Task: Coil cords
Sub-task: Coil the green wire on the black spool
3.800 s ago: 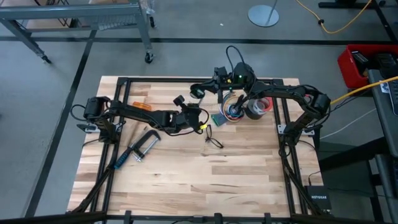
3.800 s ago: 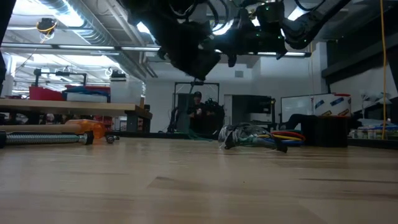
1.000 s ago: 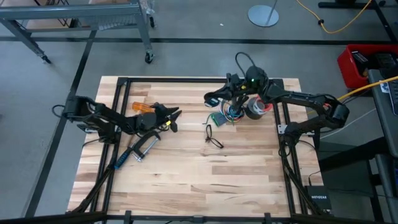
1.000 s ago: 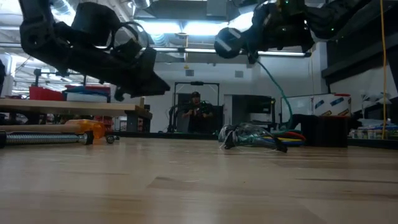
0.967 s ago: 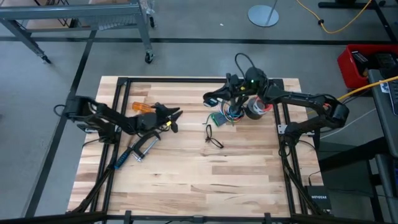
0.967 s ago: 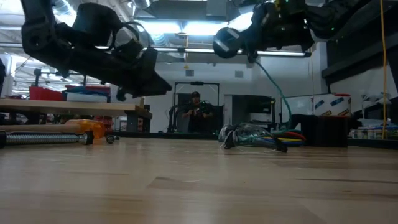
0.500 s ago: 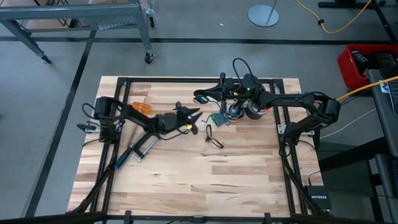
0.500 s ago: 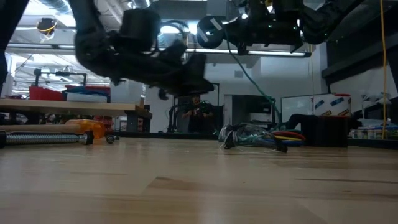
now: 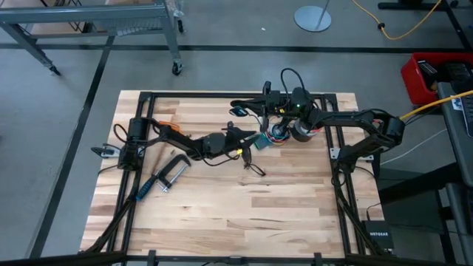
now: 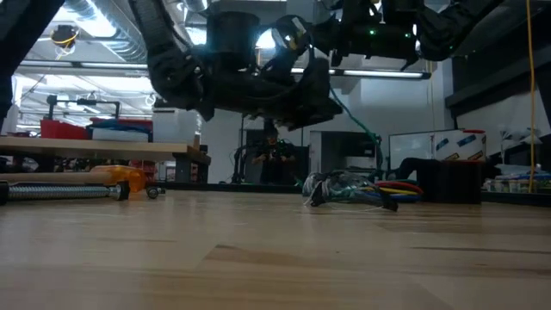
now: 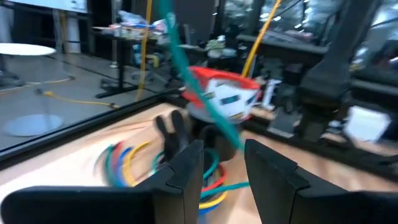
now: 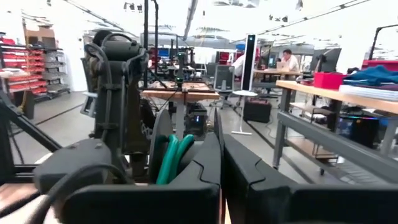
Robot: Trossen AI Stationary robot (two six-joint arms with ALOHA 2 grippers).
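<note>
A green cable (image 10: pixel 360 129) runs from my right gripper (image 9: pixel 239 108) down to the bundle of multicoloured wires (image 9: pixel 277 131) at the table's far right. My right gripper is shut, above the table's far middle. My left gripper (image 9: pixel 249 140) is open and empty, raised just left of the bundle; the green cable (image 11: pixel 194 84) crosses in front of it. A small yellow piece (image 9: pixel 242 154) shows under the left gripper; I cannot tell what it belongs to. The thin black cord lies looped at mid-table. My right gripper is shut on the green cable, lifted clear of the table. A loop of the cable (image 12: pixel 171 158) shows right beside the shut fingers (image 12: pixel 208 165), which hide the place of contact. Below the gripper the cable slants down to the bundle (image 10: pixel 379 185) on the table.
A tape roll (image 9: pixel 304 128) stands beside the bundle. Small black wire loops (image 9: pixel 253 165) and a small green piece (image 9: pixel 260 142) lie at mid-table. A metal clamp (image 9: pixel 164 177) and an orange-handled tool (image 9: pixel 168 127) lie at the left. Bare wood lies toward the near edge.
My left gripper has swung toward the table's right, from beside the orange-handled tool to just left of the bundle. My right gripper has gone a little left and up with the green cable, whose lower end stays at the bundle.
</note>
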